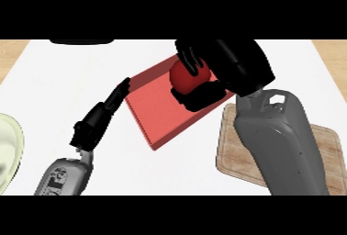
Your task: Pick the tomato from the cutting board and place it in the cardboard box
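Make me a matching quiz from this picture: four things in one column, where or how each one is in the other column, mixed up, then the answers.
Things:
1. tomato
2. cutting board
3. plate
4. left hand

Place or state:
A. pale green, at the view's left edge
B. gripped by the right hand over the red box
C. open, fingers straight, beside the red box's left edge
D. wooden, at the view's lower right

Pairs: 1-B, 2-D, 3-A, 4-C
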Controlling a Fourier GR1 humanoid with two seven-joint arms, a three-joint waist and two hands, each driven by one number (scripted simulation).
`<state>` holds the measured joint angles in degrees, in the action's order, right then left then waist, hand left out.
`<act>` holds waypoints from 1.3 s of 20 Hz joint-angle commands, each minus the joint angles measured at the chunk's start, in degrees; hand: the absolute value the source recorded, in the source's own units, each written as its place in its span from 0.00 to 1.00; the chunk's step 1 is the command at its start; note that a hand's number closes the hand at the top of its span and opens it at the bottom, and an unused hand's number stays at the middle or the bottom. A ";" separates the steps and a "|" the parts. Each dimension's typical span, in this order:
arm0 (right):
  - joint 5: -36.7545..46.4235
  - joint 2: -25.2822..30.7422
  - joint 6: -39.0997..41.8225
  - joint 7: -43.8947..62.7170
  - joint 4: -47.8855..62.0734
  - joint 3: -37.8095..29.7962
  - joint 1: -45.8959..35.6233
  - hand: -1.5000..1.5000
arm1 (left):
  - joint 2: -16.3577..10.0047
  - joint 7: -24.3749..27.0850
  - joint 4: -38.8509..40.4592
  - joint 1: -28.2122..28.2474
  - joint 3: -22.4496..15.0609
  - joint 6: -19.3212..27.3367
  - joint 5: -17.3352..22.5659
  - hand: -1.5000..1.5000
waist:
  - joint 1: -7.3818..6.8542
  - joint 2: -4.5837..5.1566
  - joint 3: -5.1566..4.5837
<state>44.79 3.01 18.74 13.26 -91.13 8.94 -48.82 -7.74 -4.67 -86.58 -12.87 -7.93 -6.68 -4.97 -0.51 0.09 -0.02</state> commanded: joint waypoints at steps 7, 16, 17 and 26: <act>8.55 -2.91 -13.32 -9.35 27.06 0.94 -6.59 1.00 | -0.73 -3.34 -2.62 -0.66 1.55 -2.84 1.57 0.50 | -0.67 0.18 0.01; -2.77 -3.00 -13.47 -11.09 43.98 -3.20 -8.43 0.00 | 0.18 -1.67 -1.44 -0.43 1.13 -2.25 -0.11 0.50 | -0.89 0.35 0.02; -5.23 -3.00 -16.88 -10.03 45.66 0.65 -9.81 0.00 | 1.89 1.15 -0.11 0.22 -0.60 -1.09 -1.97 0.50 | -1.00 0.28 0.01; -23.35 -3.01 -21.34 -23.80 43.87 -14.24 -6.19 0.00 | 0.90 1.46 -0.49 1.13 0.67 -2.13 -0.97 0.50 | -0.59 0.24 0.11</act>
<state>28.77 0.02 -1.87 -6.35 -46.40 0.61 -55.81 -6.56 -3.43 -86.63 -12.33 -7.64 -8.45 -6.32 -1.49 0.47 0.04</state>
